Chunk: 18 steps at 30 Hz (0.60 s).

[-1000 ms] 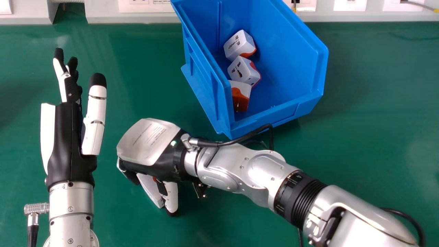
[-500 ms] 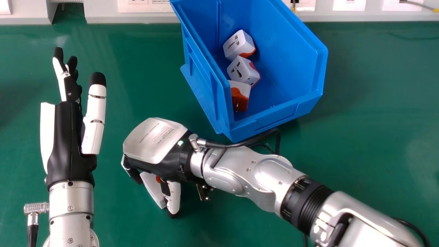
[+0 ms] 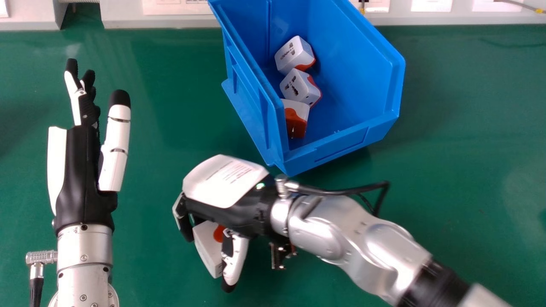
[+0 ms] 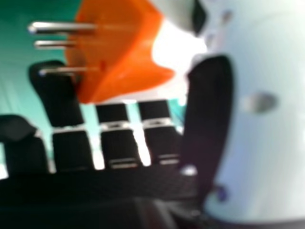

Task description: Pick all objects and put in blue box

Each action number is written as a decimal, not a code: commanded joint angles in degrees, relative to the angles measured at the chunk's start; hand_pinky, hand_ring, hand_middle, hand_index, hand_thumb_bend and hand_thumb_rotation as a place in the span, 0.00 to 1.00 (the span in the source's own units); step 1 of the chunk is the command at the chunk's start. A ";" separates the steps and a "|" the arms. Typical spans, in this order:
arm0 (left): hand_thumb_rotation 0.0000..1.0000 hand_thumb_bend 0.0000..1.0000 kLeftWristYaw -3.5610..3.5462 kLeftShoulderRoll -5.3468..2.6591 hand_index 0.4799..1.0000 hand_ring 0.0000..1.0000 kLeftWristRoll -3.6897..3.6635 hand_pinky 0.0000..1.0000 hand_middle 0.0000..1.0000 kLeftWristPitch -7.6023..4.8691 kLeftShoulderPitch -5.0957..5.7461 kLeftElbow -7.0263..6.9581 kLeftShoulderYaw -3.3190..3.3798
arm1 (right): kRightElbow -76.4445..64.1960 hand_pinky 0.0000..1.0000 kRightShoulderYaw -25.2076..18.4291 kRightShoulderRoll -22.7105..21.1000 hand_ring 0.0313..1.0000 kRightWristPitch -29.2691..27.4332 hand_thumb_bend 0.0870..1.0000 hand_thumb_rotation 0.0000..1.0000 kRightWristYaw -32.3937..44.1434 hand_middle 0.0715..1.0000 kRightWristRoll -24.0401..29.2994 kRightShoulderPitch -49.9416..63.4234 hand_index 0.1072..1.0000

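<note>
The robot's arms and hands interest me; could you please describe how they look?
Silver forearms with black cables carry a black-and-white left hand and right hand. Both have black fingertips; the right hand's white back cover bears small print near a green light.

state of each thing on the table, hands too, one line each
blue box, open-topped, three adapters inside
far adapter, in the box
middle adapter, in the box
near adapter, in the box
held adapter, gripped, metal pins out
right hand, closed round it
left hand, open
</note>
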 commanded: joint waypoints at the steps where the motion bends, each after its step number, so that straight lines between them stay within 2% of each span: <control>1: 1.00 0.39 -0.12 1.03 1.00 1.00 -0.06 0.98 1.00 -1.86 -0.92 0.23 0.20 | -6.37 0.04 -2.91 -1.59 0.05 -0.39 0.46 0.12 -0.35 0.10 1.91 2.61 0.42; 7: 1.00 0.39 -0.14 1.51 1.00 1.00 0.13 0.98 1.00 -2.45 -1.12 0.73 0.11 | -14.81 0.04 -7.50 -5.55 0.05 -2.36 0.46 0.12 -2.33 0.10 3.01 8.20 0.42; 12: 1.00 0.39 -0.16 1.93 1.00 1.00 -0.02 0.98 1.00 -3.10 -1.45 1.74 0.19 | -22.86 0.05 -13.78 -9.53 0.07 -4.14 0.45 0.13 -3.87 0.12 5.37 14.03 0.41; 16: 1.00 0.39 0.12 2.53 1.00 1.00 0.24 0.98 1.00 -3.87 -2.15 3.42 0.13 | -28.60 0.05 -18.97 -12.34 0.06 -4.07 0.45 0.14 -3.48 0.11 7.63 18.56 0.41; 18: 1.00 0.39 0.08 2.74 1.00 1.00 0.17 0.98 1.00 -4.03 -2.22 3.55 0.19 | -30.50 0.04 -20.90 -13.63 0.05 -4.39 0.45 0.14 -3.46 0.10 7.88 20.27 0.42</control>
